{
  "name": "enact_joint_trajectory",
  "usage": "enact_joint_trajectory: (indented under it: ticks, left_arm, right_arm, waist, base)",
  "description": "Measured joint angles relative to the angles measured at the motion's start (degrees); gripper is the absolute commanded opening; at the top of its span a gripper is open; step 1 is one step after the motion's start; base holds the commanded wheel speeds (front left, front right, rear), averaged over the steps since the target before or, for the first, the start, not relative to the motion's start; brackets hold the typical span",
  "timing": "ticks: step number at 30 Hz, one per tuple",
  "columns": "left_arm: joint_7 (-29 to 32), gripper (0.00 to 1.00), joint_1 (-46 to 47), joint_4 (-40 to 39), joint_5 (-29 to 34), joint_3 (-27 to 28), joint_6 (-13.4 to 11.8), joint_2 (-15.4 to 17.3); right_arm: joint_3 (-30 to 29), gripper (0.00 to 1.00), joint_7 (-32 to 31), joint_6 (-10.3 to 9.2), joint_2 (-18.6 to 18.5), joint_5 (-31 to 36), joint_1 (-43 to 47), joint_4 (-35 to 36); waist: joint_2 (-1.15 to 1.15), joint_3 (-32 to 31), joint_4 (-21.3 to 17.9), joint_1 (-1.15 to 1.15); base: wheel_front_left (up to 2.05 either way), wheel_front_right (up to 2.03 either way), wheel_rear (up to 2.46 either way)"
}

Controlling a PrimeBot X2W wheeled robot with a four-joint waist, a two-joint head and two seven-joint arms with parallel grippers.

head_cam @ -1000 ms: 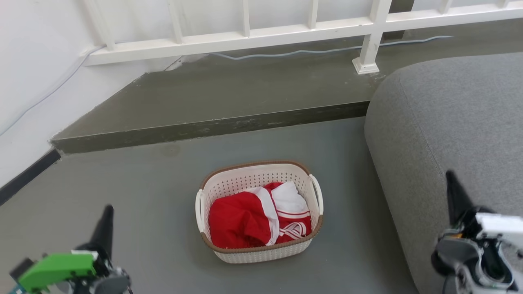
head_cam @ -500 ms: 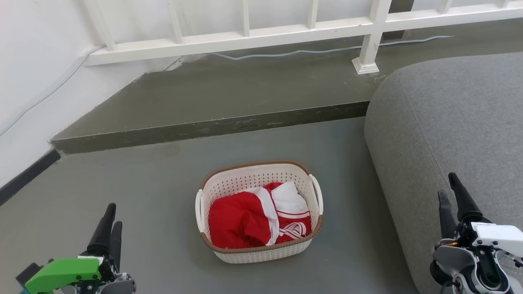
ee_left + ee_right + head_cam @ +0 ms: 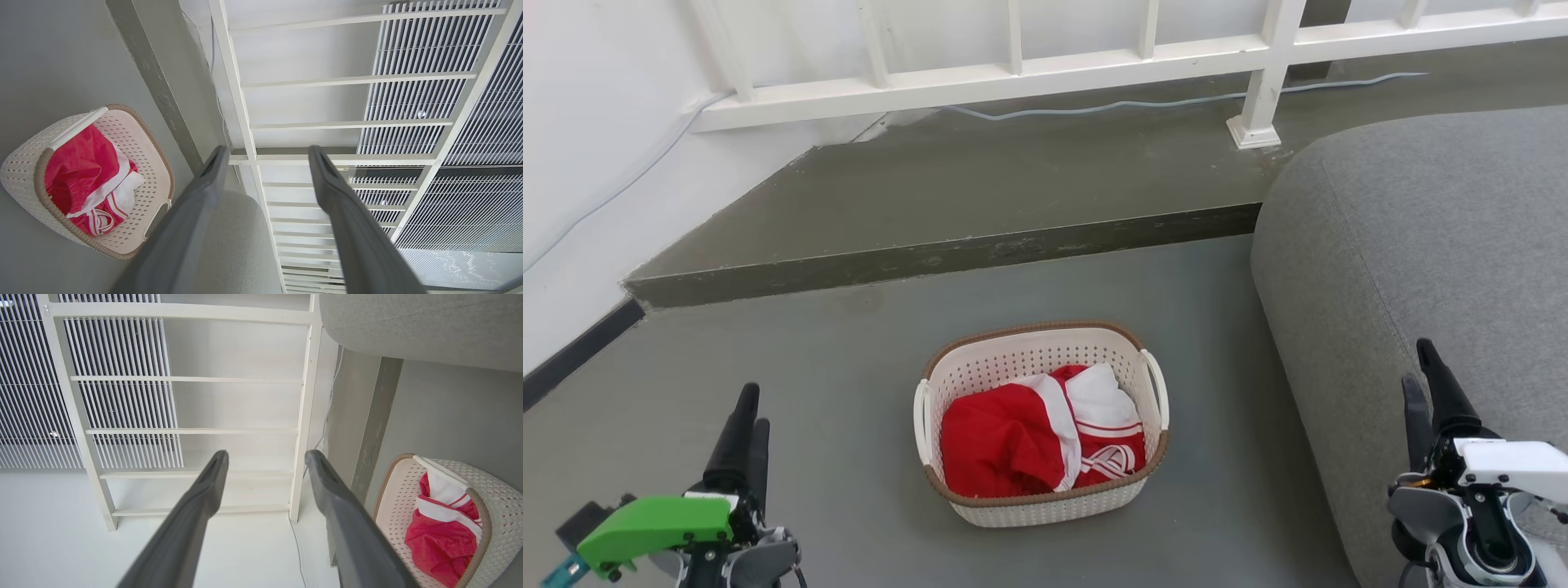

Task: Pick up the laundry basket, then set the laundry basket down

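Left gripper [image 3: 752, 408] is seen at the lower left of the head view, its two dark fingers pointed up the picture over the grey floor [image 3: 849, 384]. From this side they are seen nearly in line, so their spread cannot be judged here. The right gripper [image 3: 1416, 365] is seen at the lower right, in front of the grey sofa [image 3: 1421, 229], with a narrow gap between its fingers. The laundry basket [image 3: 1045, 508] is stood upright on the floor between the two grippers, well apart from both. It is placed near the sofa's side and short of the edge of the raised step [image 3: 980, 188]. Red-and-white clothing [image 3: 1005, 445] is held inside it, and white handles [image 3: 1161, 388] are set on its two short sides. A white railing [image 3: 1013, 75] is fixed along the back of the step, with a pale cable [image 3: 1143, 104] laid beside it.

From the left wrist view, the left gripper [image 3: 268, 149] is shown spread, with nothing between its fingers, which are pointed at the railing. The laundry basket [image 3: 18, 173] is seen at the left edge, on the floor, clear of the fingers.

From the right wrist view, the right gripper [image 3: 266, 453] is likewise shown spread and empty, pointed at the railing. The laundry basket [image 3: 500, 486] is seen at the lower right corner, on the floor near the sofa, untouched
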State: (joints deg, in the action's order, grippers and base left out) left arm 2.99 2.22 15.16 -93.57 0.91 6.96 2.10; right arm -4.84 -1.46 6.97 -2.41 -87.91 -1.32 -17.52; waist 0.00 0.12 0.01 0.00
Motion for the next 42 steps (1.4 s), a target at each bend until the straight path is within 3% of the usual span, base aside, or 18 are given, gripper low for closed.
enact_joint_trajectory:
  ticks: [14,29,42]
  left_arm:
    - [-4.0,1.00,1.4,-2.7,9.2,-3.2,0.0,2.0]
    - [-7.2,1.00,3.4,-3.9,24.5,-7.8,-0.3,5.5]
    - [-9.4,1.00,4.8,-5.2,38.4,-11.7,-3.4,7.6]
  right_arm:
    - [2.5,1.00,3.0,-0.10,-2.6,10.8,-1.4,0.7]
    - [6.4,1.00,5.6,-3.20,-5.2,26.0,-3.0,2.8]
    - [11.0,1.00,7.9,-6.58,-7.2,40.5,-3.4,4.5]
  waist:
    - [0.00,0.0,0.2,0.00]
    - [0.00,0.0,0.4,0.00]
    - [0.00,0.0,0.7,0.00]
  base:
    - [0.00,0.00,0.00]
    - [0.00,0.00,0.00]
    - [0.00,0.00,0.00]
